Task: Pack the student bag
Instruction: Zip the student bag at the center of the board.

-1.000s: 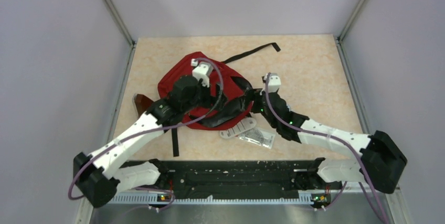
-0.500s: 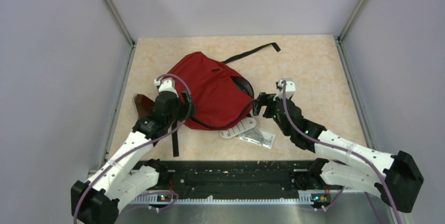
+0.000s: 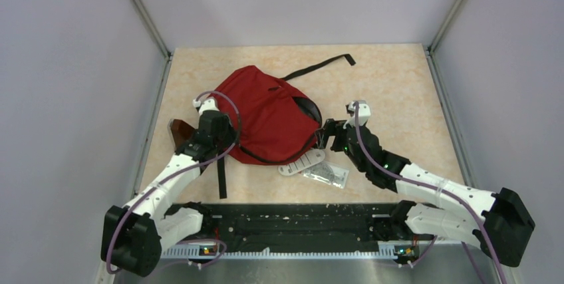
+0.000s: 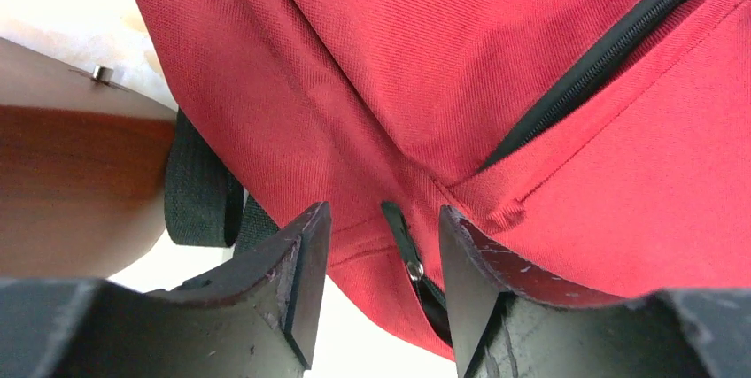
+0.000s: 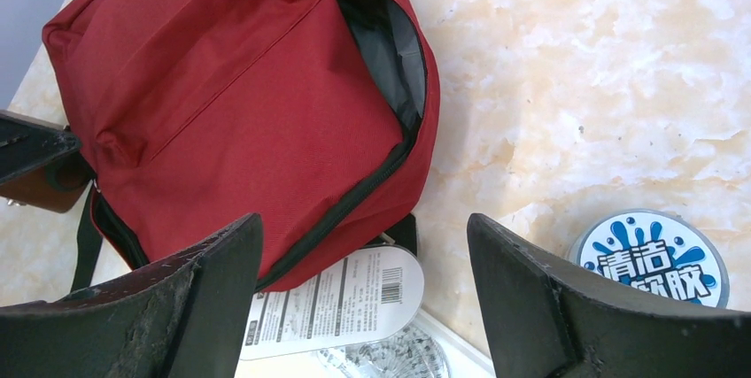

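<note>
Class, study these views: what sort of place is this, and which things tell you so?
Probably a robotics test cell: two robot arms bolted at the near edge of a marble-patterned table, plain grey walls boxing it in, and a red backpack lying on it.

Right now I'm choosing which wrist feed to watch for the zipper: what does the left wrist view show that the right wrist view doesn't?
Left wrist only: the zipper pull of the student bag, close up, between the left gripper fingers, which stand apart. Right wrist only: the dark open mouth, a white labelled packet and a round blue-and-white lid. Both: the red bag fabric and its black zipper.
</note>
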{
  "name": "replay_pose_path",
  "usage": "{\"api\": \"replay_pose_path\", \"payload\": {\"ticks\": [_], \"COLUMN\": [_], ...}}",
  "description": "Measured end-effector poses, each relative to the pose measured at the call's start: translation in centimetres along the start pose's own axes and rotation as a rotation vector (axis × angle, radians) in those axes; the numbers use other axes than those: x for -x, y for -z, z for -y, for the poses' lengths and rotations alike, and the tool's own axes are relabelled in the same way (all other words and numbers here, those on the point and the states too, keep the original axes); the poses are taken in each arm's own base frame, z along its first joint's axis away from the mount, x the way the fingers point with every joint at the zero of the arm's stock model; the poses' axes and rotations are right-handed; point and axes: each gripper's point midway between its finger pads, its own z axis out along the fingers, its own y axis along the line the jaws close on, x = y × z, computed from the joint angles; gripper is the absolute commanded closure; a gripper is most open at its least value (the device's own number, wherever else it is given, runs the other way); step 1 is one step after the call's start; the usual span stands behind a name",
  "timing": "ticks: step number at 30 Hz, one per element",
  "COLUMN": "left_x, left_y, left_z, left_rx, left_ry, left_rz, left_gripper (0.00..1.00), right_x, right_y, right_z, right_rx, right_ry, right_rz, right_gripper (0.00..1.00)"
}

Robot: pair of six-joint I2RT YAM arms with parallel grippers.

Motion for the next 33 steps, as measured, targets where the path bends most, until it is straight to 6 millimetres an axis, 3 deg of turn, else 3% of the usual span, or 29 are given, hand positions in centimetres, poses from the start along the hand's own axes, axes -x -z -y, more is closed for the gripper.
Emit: {"api": "replay_pose_path", "payload": {"ticks": [4, 10, 16, 24, 33], "left_x": [0.0, -0.4, -1.0, -2.2, -3.4], "left_y": [-1.0, -2.2, -2.1, -0.2, 1.4], "left_z": [-0.2, 0.0, 0.3, 3.3, 5.1], "left_rx": [-0.002, -0.015, -0.062, -0.25, -0.352], "left_ry": [0.005, -0.007, -0.027, -0.075, -0.094], "left_rz": [-0.001, -0.02, -0.016, -0.048, -0.077], "left_gripper": [0.54, 1.0, 1.0, 1.0, 1.0], "right_x": [-0.1, -1.1, -1.6, -2.6, -3.7], "right_y": [0.0, 0.0, -0.1, -0.1, -0.8], "right_z": [0.0, 0.3, 0.3, 0.6, -2.0], "right_rx": [0.002, -0.006, -0.004, 0.0, 0.119], "right_ry": [-0.002, -0.006, -0.005, -0.002, -0.038], "right_rz": [-0.003, -0.027, -0.045, -0.065, -0.105], "right_gripper": [0.18, 0.18, 0.18, 0.16, 0.14]}}
